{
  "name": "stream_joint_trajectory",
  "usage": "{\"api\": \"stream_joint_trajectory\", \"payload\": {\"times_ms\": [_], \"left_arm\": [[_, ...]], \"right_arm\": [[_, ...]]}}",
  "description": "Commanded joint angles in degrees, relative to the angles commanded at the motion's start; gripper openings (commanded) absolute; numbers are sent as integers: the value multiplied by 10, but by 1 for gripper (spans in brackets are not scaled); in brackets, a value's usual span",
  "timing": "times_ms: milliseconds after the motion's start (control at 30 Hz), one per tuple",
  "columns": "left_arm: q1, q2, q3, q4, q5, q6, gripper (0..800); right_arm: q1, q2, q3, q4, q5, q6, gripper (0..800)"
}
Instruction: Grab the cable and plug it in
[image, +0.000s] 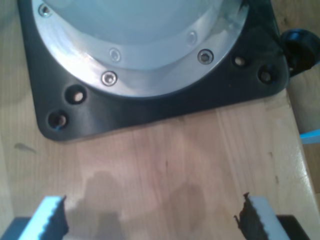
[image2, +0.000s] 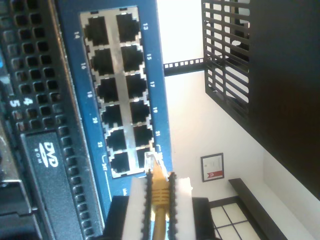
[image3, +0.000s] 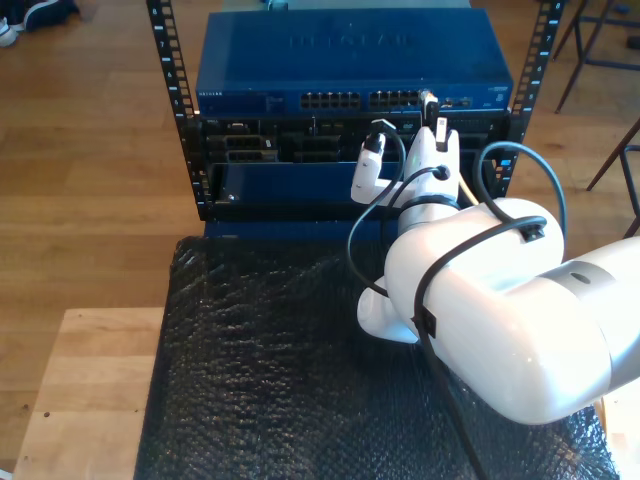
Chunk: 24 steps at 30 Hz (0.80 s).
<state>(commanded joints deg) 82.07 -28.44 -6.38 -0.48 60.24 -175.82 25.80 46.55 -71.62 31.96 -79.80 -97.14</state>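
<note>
One cable (image2: 159, 192) sits pinched in my second gripper (image2: 159, 192), plug at the switch's (image2: 125, 90) lowest port, lower centre of frame, aligned for insertion. My first gripper (image: 150, 217) gapes empty.

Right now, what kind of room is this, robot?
Probably a computer workroom or lab: a blue network box full of sockets sits in a metal rack, and my second gripper holds a yellow cable at it.
</note>
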Motion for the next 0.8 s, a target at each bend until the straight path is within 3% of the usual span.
{"api": "stream_joint_trajectory", "payload": {"times_ms": [800], "left_arm": [[0, 0, 0, 0, 0, 0, 800]], "right_arm": [[-7, 6, -16, -2, 8, 0, 0]]}}
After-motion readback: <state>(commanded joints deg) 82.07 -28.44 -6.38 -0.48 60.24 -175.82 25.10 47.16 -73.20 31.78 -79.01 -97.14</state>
